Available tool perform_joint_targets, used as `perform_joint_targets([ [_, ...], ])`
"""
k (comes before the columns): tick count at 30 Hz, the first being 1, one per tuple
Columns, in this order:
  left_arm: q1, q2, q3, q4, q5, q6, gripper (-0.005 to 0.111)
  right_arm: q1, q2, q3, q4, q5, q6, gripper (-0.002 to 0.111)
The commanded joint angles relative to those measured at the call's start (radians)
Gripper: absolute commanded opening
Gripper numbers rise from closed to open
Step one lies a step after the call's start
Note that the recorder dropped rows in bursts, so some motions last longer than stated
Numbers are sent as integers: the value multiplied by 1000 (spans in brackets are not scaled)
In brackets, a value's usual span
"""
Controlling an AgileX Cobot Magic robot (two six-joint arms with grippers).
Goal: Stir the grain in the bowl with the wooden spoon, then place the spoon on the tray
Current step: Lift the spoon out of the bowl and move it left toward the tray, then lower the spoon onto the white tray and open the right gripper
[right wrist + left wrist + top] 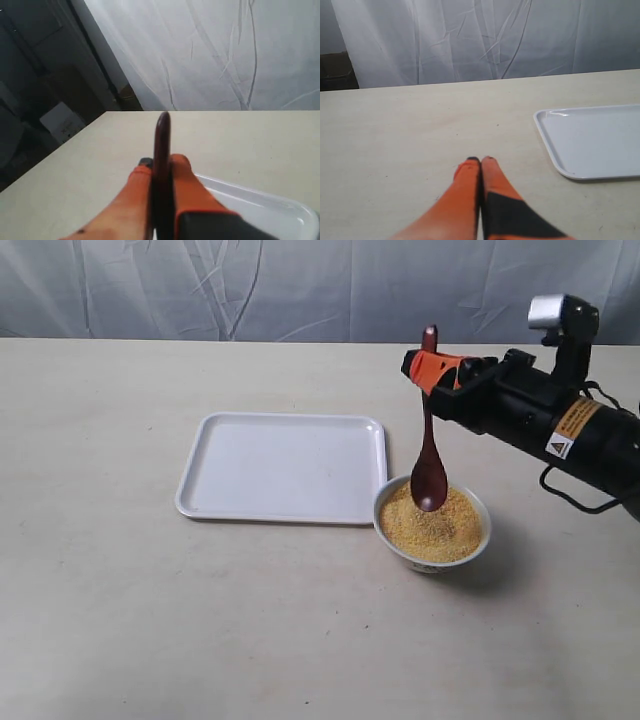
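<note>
1. Wooden spoon (428, 465): dark, glossy reddish-brown, hanging upright with its head down. The tip is above the grain (433, 528) in the bowl (425, 562).
2. Right claw (420, 368) clamps the handle, high above the bowl.
3. Looks like the stirring is done. Next up is probably placing the spoon on the tray.
4. Tray (280, 465) sits just beside the bowl.
5. Left claw (480, 161) is closed on nothing.

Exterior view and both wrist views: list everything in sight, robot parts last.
tray: one, white, on the table, beside the bowl, nothing on it
bowl: one, white, at the tray's near right corner in the exterior view
grain: one heap, golden yellow, in the bowl
spoon: one, dark brown, hanging upright, head above the grain
table: one, beige
curtain: one, pale grey, behind the table
right arm: one, black, over the table
right end effector: one, orange, shut on the spoon's handle
left end effector: one, orange, shut, empty, above the table
</note>
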Motion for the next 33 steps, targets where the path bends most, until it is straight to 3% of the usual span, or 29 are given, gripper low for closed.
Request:
perform_joint_targets([
  [1,0,-5,5,-2,-10,-1,0,-1,-37,-73,-64,152,120,-1],
  [9,0,-5,5,-2,-10,-1,0,-1,-16,-372,-498,445,568,-1],
  [17,0,-5,5,-2,-10,-1,0,32,120,-727,-1080,449,1044,-1],
  [26,0,-5,5,-2,-10,-1,0,153,417,-1071,-1080,316,1069,-1],
  [33,0,-5,5,-2,-10,-1,0,171,614,-1250,-1080,113,1060,-1],
])
